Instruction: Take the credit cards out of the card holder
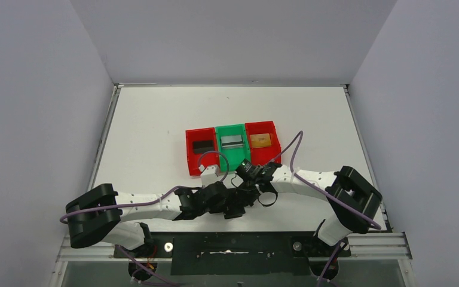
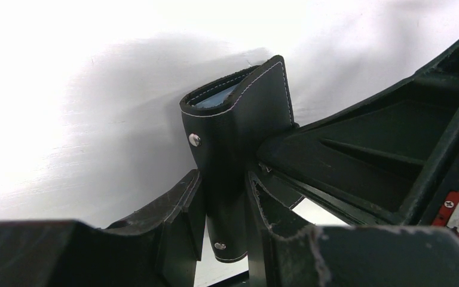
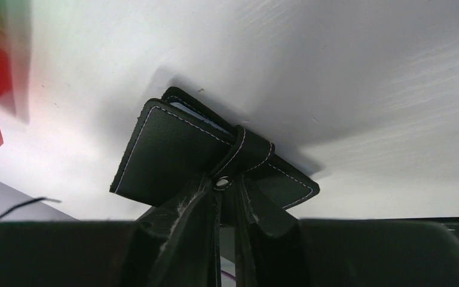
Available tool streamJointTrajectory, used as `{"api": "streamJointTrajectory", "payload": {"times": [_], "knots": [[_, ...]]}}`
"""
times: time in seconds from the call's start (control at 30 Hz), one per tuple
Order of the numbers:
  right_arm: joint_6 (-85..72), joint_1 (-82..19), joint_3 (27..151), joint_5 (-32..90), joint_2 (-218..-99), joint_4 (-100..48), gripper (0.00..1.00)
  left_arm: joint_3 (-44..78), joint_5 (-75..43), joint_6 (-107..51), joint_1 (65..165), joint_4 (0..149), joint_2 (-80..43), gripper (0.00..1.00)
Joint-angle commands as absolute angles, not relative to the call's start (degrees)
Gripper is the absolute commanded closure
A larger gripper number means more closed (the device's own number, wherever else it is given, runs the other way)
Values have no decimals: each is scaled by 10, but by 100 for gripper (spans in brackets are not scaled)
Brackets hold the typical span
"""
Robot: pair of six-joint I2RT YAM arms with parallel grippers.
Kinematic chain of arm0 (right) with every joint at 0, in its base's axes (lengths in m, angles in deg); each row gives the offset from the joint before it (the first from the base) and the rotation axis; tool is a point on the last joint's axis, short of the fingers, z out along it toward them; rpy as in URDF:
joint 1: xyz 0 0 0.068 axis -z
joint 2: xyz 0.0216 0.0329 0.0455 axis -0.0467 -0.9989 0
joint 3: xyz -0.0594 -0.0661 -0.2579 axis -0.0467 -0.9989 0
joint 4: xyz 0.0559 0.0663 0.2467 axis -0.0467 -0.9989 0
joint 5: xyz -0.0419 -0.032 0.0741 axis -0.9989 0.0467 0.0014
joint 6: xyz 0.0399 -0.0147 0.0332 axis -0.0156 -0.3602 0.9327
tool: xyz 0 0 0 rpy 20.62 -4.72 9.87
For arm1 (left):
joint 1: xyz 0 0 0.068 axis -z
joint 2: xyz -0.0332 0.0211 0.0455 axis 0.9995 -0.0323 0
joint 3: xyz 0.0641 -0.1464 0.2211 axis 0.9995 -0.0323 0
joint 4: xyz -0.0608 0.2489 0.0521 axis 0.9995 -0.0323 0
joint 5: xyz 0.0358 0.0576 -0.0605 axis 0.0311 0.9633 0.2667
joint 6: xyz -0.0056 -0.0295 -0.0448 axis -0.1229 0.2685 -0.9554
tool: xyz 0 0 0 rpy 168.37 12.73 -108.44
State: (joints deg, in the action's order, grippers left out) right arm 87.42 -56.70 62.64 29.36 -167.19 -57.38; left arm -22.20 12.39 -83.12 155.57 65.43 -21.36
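Both pincers hold the card holder [image 2: 239, 113] over the counter [image 1: 155, 119], by the middle of its near edge. The left gripper [image 2: 224, 206] pinches its body, long axis running away from the fingers, mouth outward. The right gripper [image 3: 227, 194] pinches the snap tab [image 3: 245, 152]. Three credit cards [image 1: 231, 142] lie in the bins [image 1: 192, 161] beyond, toward the far edge.

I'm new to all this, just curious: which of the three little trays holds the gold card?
The right-end red bin holds it; the green middle bin has a silver-grey card, the left red bin a black card.
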Motion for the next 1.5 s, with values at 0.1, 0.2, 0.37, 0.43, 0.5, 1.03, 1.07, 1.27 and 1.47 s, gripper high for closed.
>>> {"api": "streamJointTrajectory", "payload": {"times": [0.1,0.2,0.37,0.43,0.5,1.03,1.07,1.27,1.47], "knots": [[869,-566,614,287,-1697,-545,97,-217,125,-819,1565,628,-208,84],[855,-554,612,282,-1681,-544,99,-219,131,-824,1564,613,-206,84],[844,-540,596,259,-1635,-535,100,-231,141,-840,1563,594,-202,85],[843,-535,584,253,-1616,-528,100,-235,144,-848,1562,585,-202,85],[844,-531,567,253,-1596,-520,100,-239,147,-854,1562,579,-201,86],[789,-514,500,140,-1455,-574,65,-245,145,-814,1560,602,-177,75],[774,-514,487,125,-1444,-566,61,-245,144,-814,1560,601,-175,72],[659,-506,388,155,-1355,-421,36,-243,135,-804,1559,604,-170,59],[545,-525,422,211,-1392,-360,24,-234,139,-803,1559,593,-168,56]]}}
